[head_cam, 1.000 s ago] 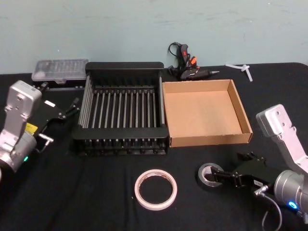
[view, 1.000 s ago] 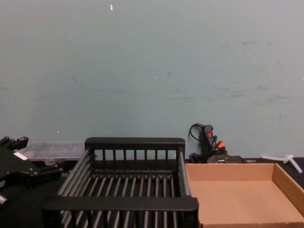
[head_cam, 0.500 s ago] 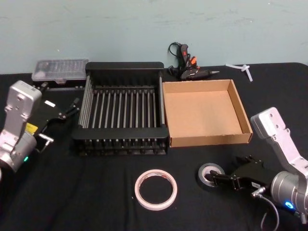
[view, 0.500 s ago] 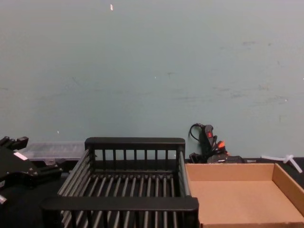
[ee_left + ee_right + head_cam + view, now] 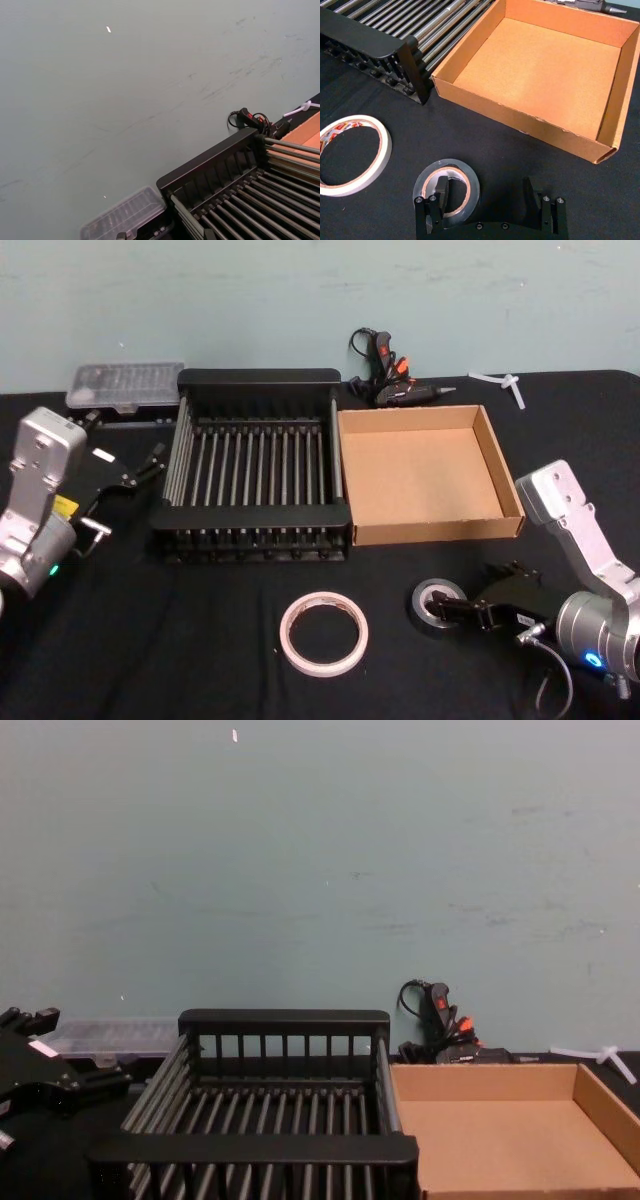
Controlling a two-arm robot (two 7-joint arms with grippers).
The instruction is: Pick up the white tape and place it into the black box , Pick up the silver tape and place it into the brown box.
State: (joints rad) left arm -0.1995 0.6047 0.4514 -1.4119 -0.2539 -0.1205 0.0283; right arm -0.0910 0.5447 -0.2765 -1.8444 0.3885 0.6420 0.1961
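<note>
A plain pale blue-green painted wall (image 5: 320, 870) with faint scuffs stands behind. The flat worktop (image 5: 200, 640) is covered in matte black cloth, evenly lit.

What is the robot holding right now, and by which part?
Nothing yet. The right gripper is open at the silver tape, one finger inside its hole. The left gripper waits beside the black box.

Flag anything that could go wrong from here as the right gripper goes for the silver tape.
1. The right gripper is open with one finger inside the core of the silver tape and the other well outside it. Closing may pinch only one wall, so the roll could tilt or slip.
2. The white tape lies close beside it and could get nudged.
3. Carried low, the roll could clip the near wall of the brown box.
</note>
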